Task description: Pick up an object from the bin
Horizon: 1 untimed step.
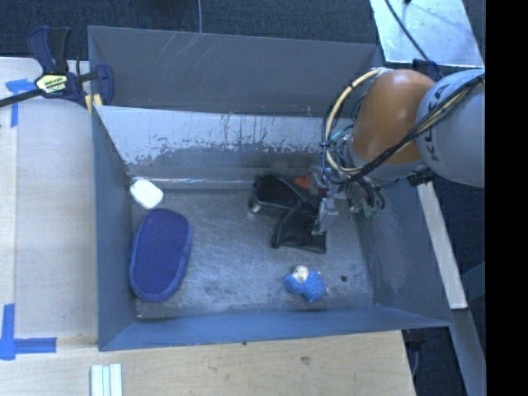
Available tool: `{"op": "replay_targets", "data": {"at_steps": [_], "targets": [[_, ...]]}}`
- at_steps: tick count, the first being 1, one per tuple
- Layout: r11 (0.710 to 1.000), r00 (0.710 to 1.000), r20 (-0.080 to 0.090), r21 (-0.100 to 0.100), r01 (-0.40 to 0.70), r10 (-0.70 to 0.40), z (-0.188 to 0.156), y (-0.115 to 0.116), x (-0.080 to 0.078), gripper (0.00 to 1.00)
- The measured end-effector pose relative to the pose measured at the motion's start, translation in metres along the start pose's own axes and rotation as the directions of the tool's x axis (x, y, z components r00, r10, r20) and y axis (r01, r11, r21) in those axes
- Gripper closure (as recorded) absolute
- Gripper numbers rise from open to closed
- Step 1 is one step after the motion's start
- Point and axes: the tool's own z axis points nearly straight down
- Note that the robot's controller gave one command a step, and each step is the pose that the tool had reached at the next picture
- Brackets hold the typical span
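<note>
Right of centre in the frame, the gripper (324,213) is hanging low inside the bin (247,73), with its tip at the right end of a black, angular thing (290,221) lying on the bin floor. Whether it is touching that thing, and whether it is open or closed, I cannot tell, because dark metal is lying against dark object there.

As for progress, the pick is looking unfinished. Everything in the bin is resting on the floor and nothing is being carried clear of it. By my reading the arm is at the bottom of its reach, so closing on something and lifting it out are both left to do.

The other things are lying apart from the gripper. A small blue crumpled lump with a pale spot (306,285) is sitting below it, near the front wall. A large blue oval pad (160,252) is lying at the lower left, and a small white block (147,193) is sitting just above that pad.

The arm is coming in from the right edge. Its orange wrist cover (396,118) is sitting high at the upper right, with cables looping round it, and the wrist is bending down and to the left towards the floor.
</note>
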Motion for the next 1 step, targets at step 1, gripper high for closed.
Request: {"op": "replay_targets", "data": {"at_steps": [1], "targets": [[0.999,0.999,-0.019,0.000,0.041,-0.041,-0.1422,0.0022,0.0558,1.00]]}}
